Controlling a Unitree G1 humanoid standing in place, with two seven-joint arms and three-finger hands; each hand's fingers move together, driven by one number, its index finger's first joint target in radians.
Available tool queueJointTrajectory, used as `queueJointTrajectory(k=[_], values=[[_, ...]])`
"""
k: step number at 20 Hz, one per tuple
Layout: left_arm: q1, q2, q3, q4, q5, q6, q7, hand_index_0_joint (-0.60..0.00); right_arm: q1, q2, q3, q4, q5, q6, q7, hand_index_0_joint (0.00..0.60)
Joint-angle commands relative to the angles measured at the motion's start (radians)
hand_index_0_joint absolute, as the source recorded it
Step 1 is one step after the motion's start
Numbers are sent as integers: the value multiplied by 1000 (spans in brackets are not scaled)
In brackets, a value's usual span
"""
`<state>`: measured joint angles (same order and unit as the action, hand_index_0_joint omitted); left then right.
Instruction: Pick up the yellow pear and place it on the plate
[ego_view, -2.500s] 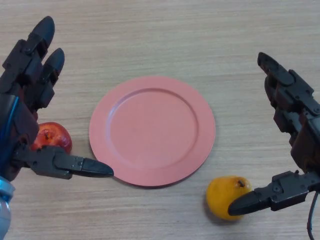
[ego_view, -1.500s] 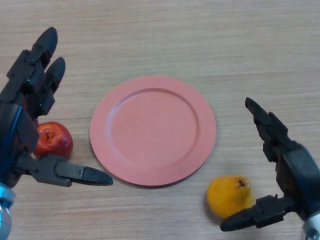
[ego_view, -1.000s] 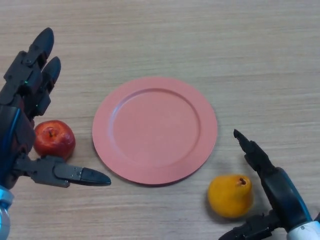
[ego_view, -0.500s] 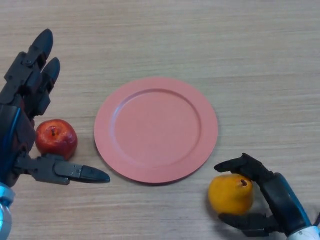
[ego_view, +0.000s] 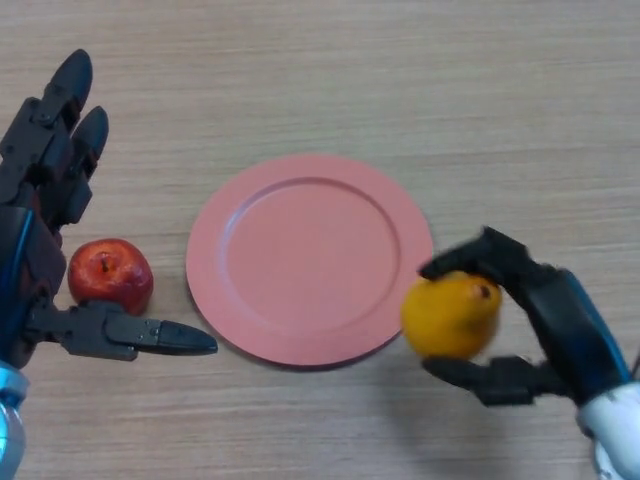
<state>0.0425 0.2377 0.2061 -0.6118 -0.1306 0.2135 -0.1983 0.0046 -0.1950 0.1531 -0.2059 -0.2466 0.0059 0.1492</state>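
Observation:
The yellow pear (ego_view: 449, 316) hangs above the table at the pink plate's (ego_view: 306, 257) near right rim, overlapping that rim. My right hand (ego_view: 545, 317) is shut on it, fingers curled over its top and thumb under its near side. The plate lies bare in the middle of the wooden table. At the far left my left hand (ego_view: 42, 235) stays open, fingers straight and thumb pointing right.
A red apple (ego_view: 110, 276) rests on the table just left of the plate, between the left hand's fingers and thumb without being held. Bare wooden tabletop (ego_view: 400, 80) stretches beyond the plate and to its right.
My right hand dropped beside the pear, closed round it, then lifted it off the table and carried it left and up to the plate's rim. The left hand barely moved.

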Motion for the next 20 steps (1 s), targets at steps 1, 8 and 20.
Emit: queueJointTrajectory(k=[1,8,20], values=[[-29,31,40,-83,-25,-106,31,0,-123,4,58,-59,105,12,-28,600],[-20,36,90,-171,-79,17,-1,0,-428,5,247,284,237,-4,-202,600],[37,11,102,-138,-66,-98,-7,0,-586,5,325,553,189,12,-280,19]])
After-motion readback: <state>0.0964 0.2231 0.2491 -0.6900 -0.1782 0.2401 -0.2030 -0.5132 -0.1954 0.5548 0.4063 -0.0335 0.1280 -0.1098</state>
